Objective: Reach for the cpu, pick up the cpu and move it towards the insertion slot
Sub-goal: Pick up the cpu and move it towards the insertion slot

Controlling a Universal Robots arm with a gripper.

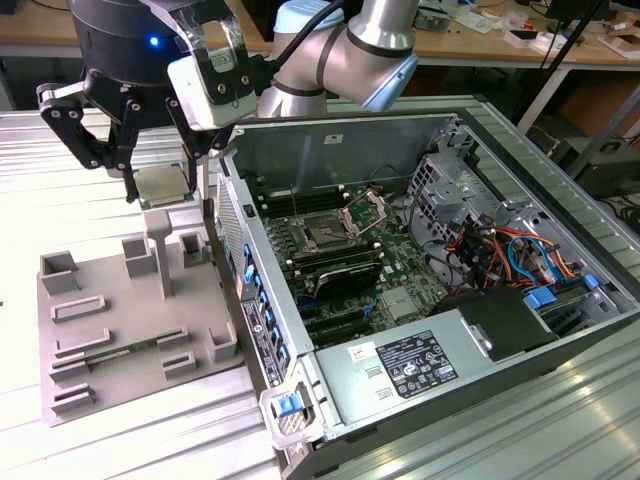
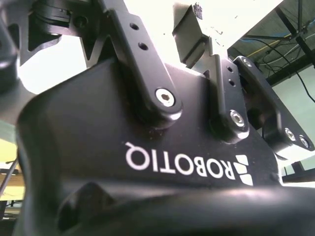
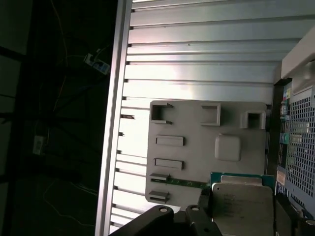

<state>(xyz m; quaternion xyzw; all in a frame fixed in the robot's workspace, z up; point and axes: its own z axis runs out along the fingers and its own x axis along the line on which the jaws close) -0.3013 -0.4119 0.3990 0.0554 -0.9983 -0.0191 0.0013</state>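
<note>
1. On the exterior view's left, the grey tray (image 1: 120, 320) lies on the slatted table (image 1: 60, 450). Its recesses look shaped to park parts.
2. Above the tray's far end hangs the gripper (image 1: 163, 187), its fingers clamped on opposite edges of the cpu (image 1: 158, 183). It holds the chip flat, likely so it seats level. The first wrist view shows the cpu (image 3: 242, 206) pinched the same way.
3. Rightward, the open computer case (image 1: 520, 150) lies on its side, so the insertion slot (image 1: 326, 236) faces up, its bracket apparently swung open. The cpu is well apart from it.
</note>
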